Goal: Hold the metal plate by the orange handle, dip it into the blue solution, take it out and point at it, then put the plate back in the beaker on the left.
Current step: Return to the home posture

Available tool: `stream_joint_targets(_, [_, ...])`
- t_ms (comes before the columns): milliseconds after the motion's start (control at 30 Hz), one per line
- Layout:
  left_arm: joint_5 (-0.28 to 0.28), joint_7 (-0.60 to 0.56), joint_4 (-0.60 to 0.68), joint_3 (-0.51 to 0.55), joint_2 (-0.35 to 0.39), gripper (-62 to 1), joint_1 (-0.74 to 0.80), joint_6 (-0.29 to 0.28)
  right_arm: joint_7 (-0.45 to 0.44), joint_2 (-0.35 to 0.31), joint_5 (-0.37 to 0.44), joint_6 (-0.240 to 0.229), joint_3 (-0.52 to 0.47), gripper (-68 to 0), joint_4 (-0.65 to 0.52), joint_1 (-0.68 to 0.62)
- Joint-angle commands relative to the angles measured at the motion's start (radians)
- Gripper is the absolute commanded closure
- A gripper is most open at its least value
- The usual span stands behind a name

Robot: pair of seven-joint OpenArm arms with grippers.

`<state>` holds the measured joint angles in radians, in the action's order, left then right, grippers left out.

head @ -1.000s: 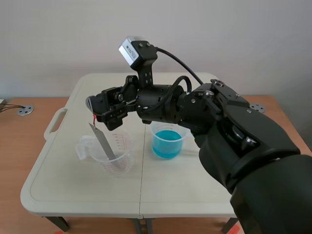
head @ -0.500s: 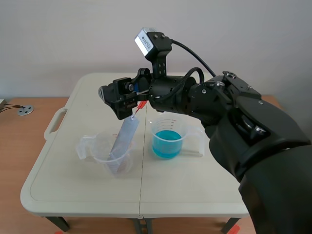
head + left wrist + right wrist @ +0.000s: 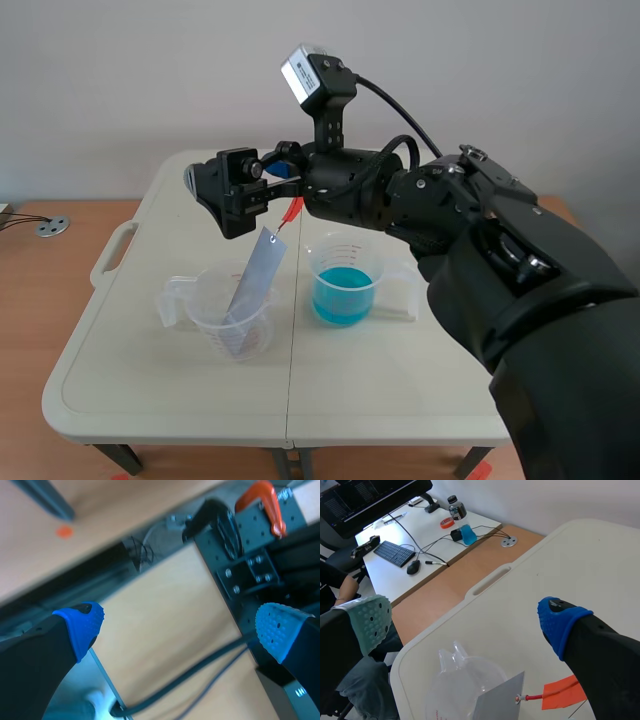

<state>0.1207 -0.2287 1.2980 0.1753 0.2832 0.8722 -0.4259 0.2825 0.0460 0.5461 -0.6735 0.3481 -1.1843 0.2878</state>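
The metal plate (image 3: 255, 280) leans in the clear beaker (image 3: 215, 305) on the left, its orange handle (image 3: 292, 211) sticking up past the rim toward the right. My right gripper (image 3: 235, 195) hangs open just above and left of the handle, holding nothing. In the right wrist view the plate (image 3: 497, 700) and handle (image 3: 562, 691) lie below my right gripper (image 3: 465, 615), whose fingers are wide apart, with the beaker (image 3: 455, 685) under them. The beaker of blue solution (image 3: 346, 285) stands to the right. My left gripper (image 3: 180, 625) is open and empty, away from the table.
The white folding table (image 3: 140, 360) has a carry handle (image 3: 112, 253) at its left edge. A side desk (image 3: 415, 545) with keyboard, cables and a bottle lies beyond the table. An orange clamp (image 3: 262, 500) and black mount appear in the left wrist view.
My right gripper swung the plate from a left lean to a right lean in the left beaker, then opened and drew up and left. The plate now rests there on its own.
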Motion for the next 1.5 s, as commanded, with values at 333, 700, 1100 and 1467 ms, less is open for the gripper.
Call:
stream_joint_targets(333, [-0.212, -0.006, 0.344, 0.005, 0.159, -62.3, -0.008, 0.152, 0.002, -0.124, 0.085, 0.005, -0.021, -65.7, -0.181, -0.014])
stream_joint_targets(700, [-0.344, 0.010, 0.501, 0.005, 0.272, -62.3, -0.048, 0.260, 0.010, -0.286, 0.113, 0.023, -0.150, -65.8, -0.418, -0.199])
stream_joint_targets(1100, [-0.372, 0.013, 0.509, -0.006, 0.293, -62.3, -0.200, 0.259, 0.015, -0.415, 0.120, 0.023, -0.282, -66.5, -0.541, -0.461])
stream_joint_targets(1467, [-0.372, 0.022, 0.570, -0.127, 0.358, -62.3, -0.331, 0.259, -0.022, -0.457, 0.119, 0.023, -0.377, -66.5, -0.622, -0.699])
